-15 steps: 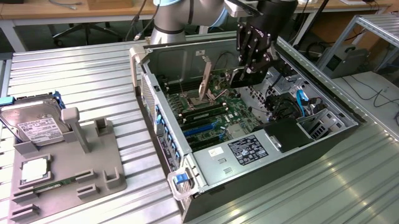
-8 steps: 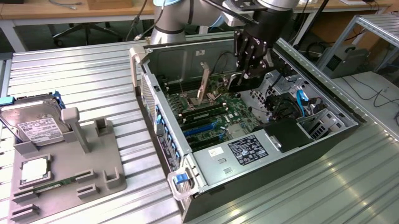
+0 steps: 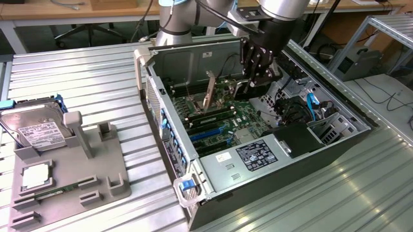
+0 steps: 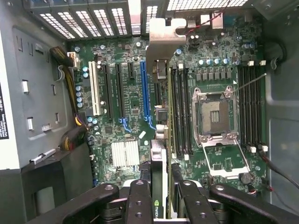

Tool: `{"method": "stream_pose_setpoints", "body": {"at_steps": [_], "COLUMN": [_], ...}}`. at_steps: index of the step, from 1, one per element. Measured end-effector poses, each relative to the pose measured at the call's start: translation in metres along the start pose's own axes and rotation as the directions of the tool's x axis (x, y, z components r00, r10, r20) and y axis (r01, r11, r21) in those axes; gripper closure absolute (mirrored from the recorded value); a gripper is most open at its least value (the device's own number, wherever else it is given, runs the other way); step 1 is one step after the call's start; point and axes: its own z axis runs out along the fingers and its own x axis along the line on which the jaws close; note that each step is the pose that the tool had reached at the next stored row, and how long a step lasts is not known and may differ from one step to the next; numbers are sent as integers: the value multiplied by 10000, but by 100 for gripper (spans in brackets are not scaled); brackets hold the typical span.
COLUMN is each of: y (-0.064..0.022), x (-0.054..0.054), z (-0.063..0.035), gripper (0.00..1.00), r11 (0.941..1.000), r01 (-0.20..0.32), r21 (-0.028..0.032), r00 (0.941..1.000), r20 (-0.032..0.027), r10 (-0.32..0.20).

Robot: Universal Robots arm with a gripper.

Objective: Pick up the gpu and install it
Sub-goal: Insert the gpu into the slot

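The gpu [image 4: 159,154] is seen edge-on as a thin black card, its silver end bracket [image 4: 164,39] at the far end. My gripper [image 4: 159,189] is shut on it, with black fingers [image 4: 140,200] pressed against both faces. The card hangs upright inside the open computer case, over the motherboard [image 4: 133,100], between the long blue slot [image 4: 144,88] and the black memory slots [image 4: 181,112]. In the exterior view my gripper [image 3: 250,88] reaches down into the case [image 3: 213,179], and the gpu [image 3: 210,93] juts out toward that view's left as a brownish blade.
A grey fixture [image 3: 96,166] at the exterior view's left carries a silver hard drive [image 3: 38,129], a square chip [image 3: 36,176] and a green memory stick [image 3: 58,192]. Inside the case lie the open processor socket [image 4: 216,114], a white heatsink [image 4: 125,153] and loose cables [image 4: 70,135].
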Motion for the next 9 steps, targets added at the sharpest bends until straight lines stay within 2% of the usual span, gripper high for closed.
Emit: {"method": "stream_pose_setpoints", "body": {"at_steps": [9], "y": [4], "x": [4], "z": [135], "gripper": [73], "r11": [10000], "r01": [41], "r21": [-1], "r00": [10000], "r20": [0], "r10": [-41]}}
